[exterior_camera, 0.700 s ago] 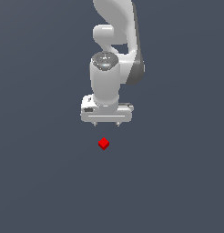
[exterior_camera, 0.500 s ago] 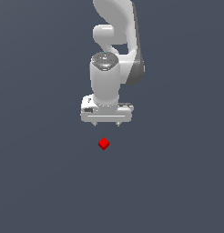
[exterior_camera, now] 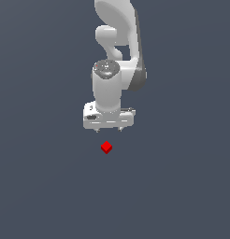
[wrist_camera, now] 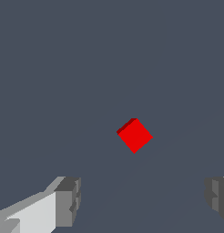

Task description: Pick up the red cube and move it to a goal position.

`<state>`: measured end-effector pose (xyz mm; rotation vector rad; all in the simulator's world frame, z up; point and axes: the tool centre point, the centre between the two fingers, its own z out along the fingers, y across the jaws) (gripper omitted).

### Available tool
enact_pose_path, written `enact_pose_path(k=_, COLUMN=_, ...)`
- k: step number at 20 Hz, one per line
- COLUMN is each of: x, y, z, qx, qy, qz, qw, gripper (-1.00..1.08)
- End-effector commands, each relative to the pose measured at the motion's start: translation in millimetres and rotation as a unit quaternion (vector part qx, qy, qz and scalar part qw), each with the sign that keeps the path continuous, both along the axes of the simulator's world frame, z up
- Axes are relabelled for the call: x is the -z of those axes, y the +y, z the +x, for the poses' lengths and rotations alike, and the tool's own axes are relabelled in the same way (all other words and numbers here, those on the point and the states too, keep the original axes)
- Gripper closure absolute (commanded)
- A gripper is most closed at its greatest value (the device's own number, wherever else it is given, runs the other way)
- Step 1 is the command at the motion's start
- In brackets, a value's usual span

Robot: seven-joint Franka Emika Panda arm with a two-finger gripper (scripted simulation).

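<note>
The red cube [exterior_camera: 106, 147] is a tiny bright red cube lying on the flat dark grey surface. It sits just below my white gripper [exterior_camera: 109, 130] in the exterior view and is apart from it. In the wrist view the cube [wrist_camera: 134, 135] lies turned at an angle, ahead of the gap between the two grey fingertips [wrist_camera: 68, 201]. My gripper [wrist_camera: 141, 200] is open and empty, with its jaws wide apart. Only the short tips of the fingers show in the exterior view.
The white arm [exterior_camera: 118, 42] rises toward the top of the exterior view behind the gripper. The dark grey surface [exterior_camera: 42, 186] spreads in all directions. No goal marker shows in either view.
The arm and the cube stand much as before; any shift of the gripper is very slight.
</note>
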<state>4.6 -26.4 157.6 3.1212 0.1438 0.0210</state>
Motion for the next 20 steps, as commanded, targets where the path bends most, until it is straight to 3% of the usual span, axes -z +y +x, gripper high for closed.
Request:
enact_pose_path(k=1, x=8, y=-1, z=0, qx=-0.020, qy=0.001, qz=0.000, qw=0.9998, gripper=-0.92)
enact_pose_path(k=10, x=50, y=-8, z=5, qx=-0.126, qy=0.003, qz=0.003, qw=0.9920, gripper=-0.92)
enact_pose_path(k=20, x=102, y=-15, z=12, qx=-0.255, qy=0.007, qz=0.005, qw=0.9668, gripper=-0.92)
